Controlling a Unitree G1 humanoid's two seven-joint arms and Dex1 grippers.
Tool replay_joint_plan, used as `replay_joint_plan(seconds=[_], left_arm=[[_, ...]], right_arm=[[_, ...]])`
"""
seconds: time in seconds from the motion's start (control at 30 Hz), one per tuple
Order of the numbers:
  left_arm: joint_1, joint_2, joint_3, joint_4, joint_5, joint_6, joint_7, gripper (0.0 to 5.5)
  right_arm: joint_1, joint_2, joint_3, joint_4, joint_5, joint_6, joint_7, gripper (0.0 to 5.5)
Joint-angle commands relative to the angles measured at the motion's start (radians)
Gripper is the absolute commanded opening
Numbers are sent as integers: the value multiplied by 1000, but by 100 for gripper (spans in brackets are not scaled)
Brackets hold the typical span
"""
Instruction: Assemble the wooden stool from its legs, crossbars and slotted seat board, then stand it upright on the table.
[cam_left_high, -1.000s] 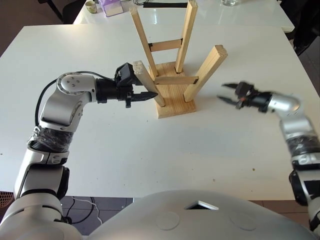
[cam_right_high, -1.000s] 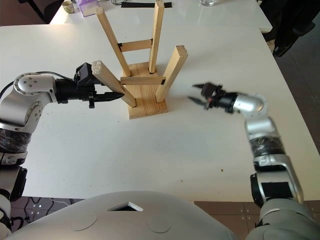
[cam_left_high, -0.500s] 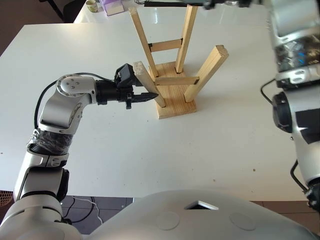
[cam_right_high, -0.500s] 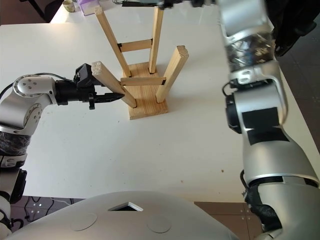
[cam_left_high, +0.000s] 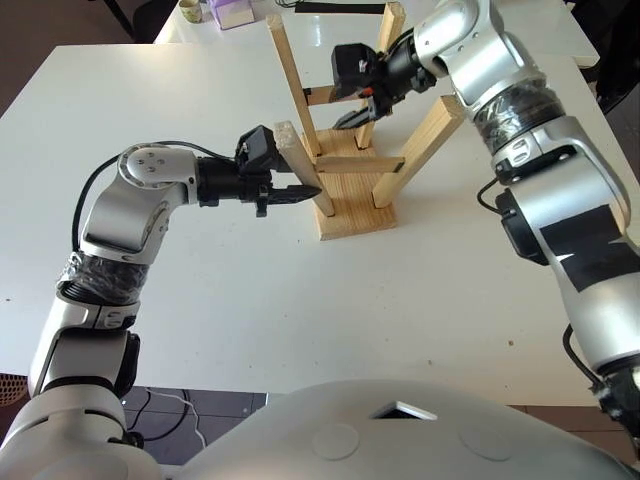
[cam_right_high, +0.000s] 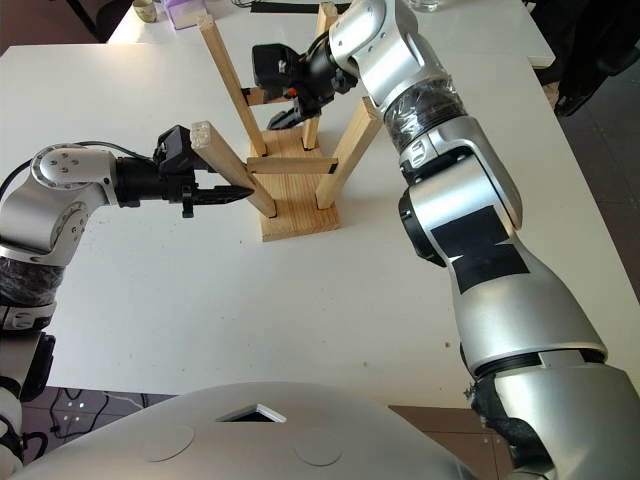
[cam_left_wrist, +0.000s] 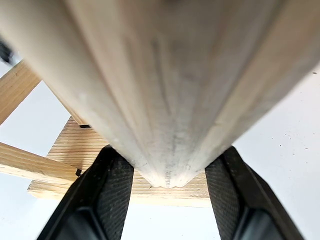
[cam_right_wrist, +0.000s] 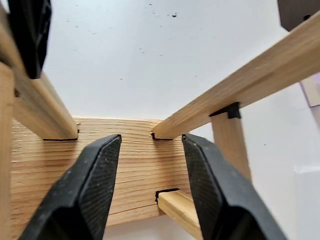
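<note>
Currently stool (cam_left_high: 355, 162) is legs-up on its seat board (cam_left_high: 355, 212), table (cam_left_high: 200, 300) centre, my 12 o'clock. Left gripper (cam_left_high: 310, 190) clenched on the 9 o'clock leg (cam_left_wrist: 160, 75); right gripper (cam_left_high: 350, 118) released over the 12 o'clock crossbar (cam_left_high: 318, 96). Risk: side-load levers a leg out of its slot.

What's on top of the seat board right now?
Four legs stand on the seat board, linked by crossbars. The leg ends hide how deep they sit in it.
</note>
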Motion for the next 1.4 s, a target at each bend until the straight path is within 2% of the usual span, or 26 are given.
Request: replay_joint_plan(seconds=[0.03,0.23,0.4,0.63,0.73,0.87,1.0,1.13,1.4], left_arm=[[47,-16,-58,39,43,77,9,204],[54,-27,-59,28,48,90,34,204],[54,-41,-64,30,54,94,51,204],[82,-31,-61,14,56,91,52,204],[96,-25,-57,-2,51,96,55,204],[102,-22,-56,-13,48,101,59,204],[103,-18,-54,-21,40,108,59,204],[96,-9,-55,-14,41,108,46,204],[24,3,-42,47,35,118,8,204]], right_arm=[[57,8,9,-18,2,42,72,224],[162,-19,16,-214,31,121,183,224],[242,-30,25,-335,25,148,146,224],[222,-13,-37,-309,-37,11,-210,224],[228,6,-108,-400,-9,21,-343,224],[325,45,-236,-721,59,191,-516,224],[573,148,-378,-1208,133,467,-719,224],[811,188,-384,-1479,137,549,-805,224],[995,171,-333,-1511,148,584,-882,224]])
